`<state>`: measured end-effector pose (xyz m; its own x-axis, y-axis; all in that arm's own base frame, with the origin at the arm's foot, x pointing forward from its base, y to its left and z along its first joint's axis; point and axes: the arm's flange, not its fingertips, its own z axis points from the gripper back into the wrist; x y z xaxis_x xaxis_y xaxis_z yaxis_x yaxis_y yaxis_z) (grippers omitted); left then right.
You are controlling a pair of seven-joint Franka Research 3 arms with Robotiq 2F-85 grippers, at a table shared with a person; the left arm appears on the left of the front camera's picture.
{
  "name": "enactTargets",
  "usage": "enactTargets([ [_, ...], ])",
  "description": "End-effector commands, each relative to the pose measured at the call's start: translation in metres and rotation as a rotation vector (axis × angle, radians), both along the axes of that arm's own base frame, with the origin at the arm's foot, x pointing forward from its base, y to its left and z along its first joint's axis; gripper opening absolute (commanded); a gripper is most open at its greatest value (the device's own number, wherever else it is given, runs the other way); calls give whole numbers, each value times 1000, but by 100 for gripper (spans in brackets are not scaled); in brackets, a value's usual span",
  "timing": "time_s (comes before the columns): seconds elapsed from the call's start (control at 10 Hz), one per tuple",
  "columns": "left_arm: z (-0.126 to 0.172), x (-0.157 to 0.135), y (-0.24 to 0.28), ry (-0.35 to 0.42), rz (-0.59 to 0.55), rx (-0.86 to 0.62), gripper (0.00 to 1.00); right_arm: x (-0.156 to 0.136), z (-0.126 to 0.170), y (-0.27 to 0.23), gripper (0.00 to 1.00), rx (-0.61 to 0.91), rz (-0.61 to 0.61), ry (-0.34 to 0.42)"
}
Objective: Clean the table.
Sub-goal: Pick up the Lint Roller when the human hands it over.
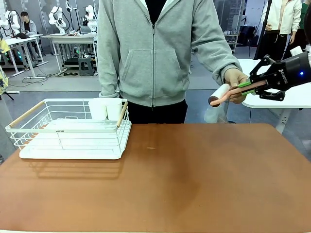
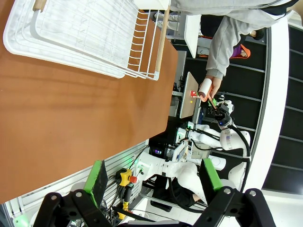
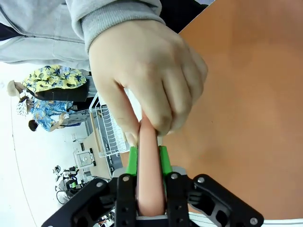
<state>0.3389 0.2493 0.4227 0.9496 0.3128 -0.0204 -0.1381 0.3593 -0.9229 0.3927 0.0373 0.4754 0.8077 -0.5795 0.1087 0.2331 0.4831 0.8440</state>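
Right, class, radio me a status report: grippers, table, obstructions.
Left gripper open. Right gripper shut on lint roller, person's hand also holding it. Table: wire rack on left side.

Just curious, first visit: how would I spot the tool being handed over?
Beyond the brown table's far right edge, a person's hand meets the right gripper. Between them is the lint roller: a white roll on a salmon-pink handle, unlike the white cups.

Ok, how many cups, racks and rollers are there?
white cups: 2
white wire rack: 1
lint roller: 1
Total: 4
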Motion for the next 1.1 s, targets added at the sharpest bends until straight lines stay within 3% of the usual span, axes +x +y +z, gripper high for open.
enactTargets([
  [0.0, 0, -1, 2, -6, 2, 2, 100, 5, -3, -1, 0, 9, 16, -21],
  [0.4, 0, -1, 2, -6, 2, 2, 100, 5, -3, -10, 1, 41, -31, -44],
  [0.5, 0, -1, 2, -6, 2, 2, 100, 1, -1, -3, 1, 4, -3, 0],
  [1.0, 0, -1, 2, -6, 2, 2, 100, 1, -1, -3, 1, 4, -3, 0],
])
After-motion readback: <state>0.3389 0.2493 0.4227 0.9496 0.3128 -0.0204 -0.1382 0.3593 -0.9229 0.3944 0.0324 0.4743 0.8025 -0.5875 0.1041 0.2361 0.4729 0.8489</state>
